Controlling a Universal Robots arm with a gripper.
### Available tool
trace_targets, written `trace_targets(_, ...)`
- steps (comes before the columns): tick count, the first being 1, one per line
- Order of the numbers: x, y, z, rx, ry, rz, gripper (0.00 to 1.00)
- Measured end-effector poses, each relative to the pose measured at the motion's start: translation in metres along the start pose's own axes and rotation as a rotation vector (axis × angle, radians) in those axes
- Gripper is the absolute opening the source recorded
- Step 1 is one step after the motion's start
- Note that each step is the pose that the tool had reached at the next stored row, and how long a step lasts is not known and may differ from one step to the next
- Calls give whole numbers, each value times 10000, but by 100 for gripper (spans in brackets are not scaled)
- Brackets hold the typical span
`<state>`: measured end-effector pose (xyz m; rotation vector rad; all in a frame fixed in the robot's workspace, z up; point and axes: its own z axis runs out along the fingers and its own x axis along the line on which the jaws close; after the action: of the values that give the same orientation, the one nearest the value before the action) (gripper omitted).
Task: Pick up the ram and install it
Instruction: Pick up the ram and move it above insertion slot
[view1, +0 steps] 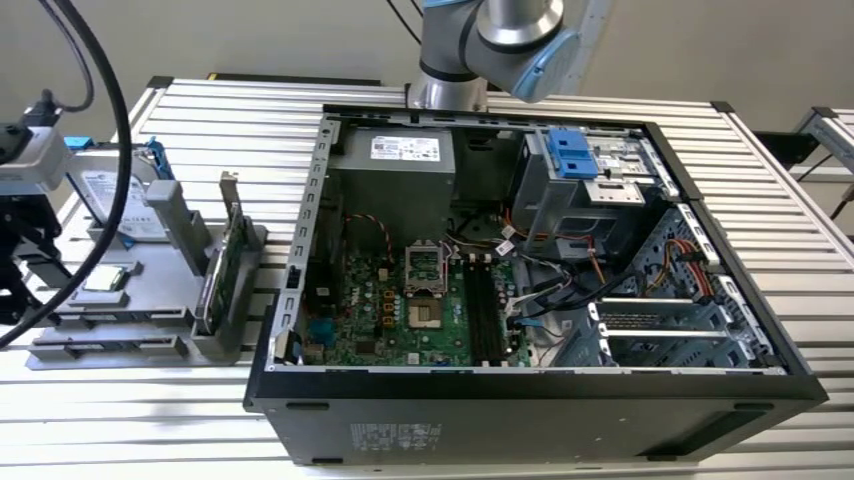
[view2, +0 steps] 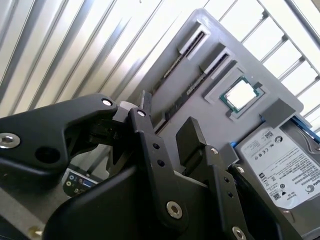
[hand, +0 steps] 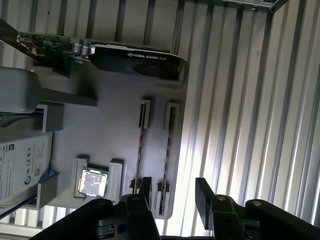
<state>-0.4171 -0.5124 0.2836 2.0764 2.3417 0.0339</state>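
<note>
The step in hand looks like the approach for the pick. The gripper (hand: 174, 192) hangs over the tray (hand: 110, 125) with its fingers (hand: 202, 192) spread wide and nothing between them. The ram (hand: 167, 145) stands on edge in the tray's slot row nearest its long outer side, untouched. A second stick (hand: 139, 150) stands just beside it, toward the tray's middle. In both wrist views the ram's near end falls roughly in line with the gap between the fingers and is apart from both.

Nothing of the install shows as done. The case (view1: 534, 420) stands open beside the tray, well apart from the ram.

As I judge it, taking the ram calls for one finger on each flat face, squared to the thin board. The side toward the second stick leaves little room. It also calls for a straight pull out of the pale end holders, since a stick this slim would twist easily.

- **Ram:** a thin dark strip seen edge-on, brownish along its top.
- **Tray:** matte grey, flat, with raised blocks and pockets.
- **Chip (hand: 92, 181):** a square with a shiny metal lid, in a pocket further into the tray.
- **Drive (hand: 20, 165):** white-labelled, at the tray's far side.
- **Card (hand: 135, 57):** a green board with a black shroud, upright across one end of the tray.
- **Table (hand: 235, 100):** bright ribbed metal slats under the tray.
- **Fingers:** black, angular and hard-looking, studded with bolt heads
</note>
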Motion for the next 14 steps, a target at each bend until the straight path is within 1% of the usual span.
trace_targets(14, -1, -4, 178, 43, 4, 57, 100)
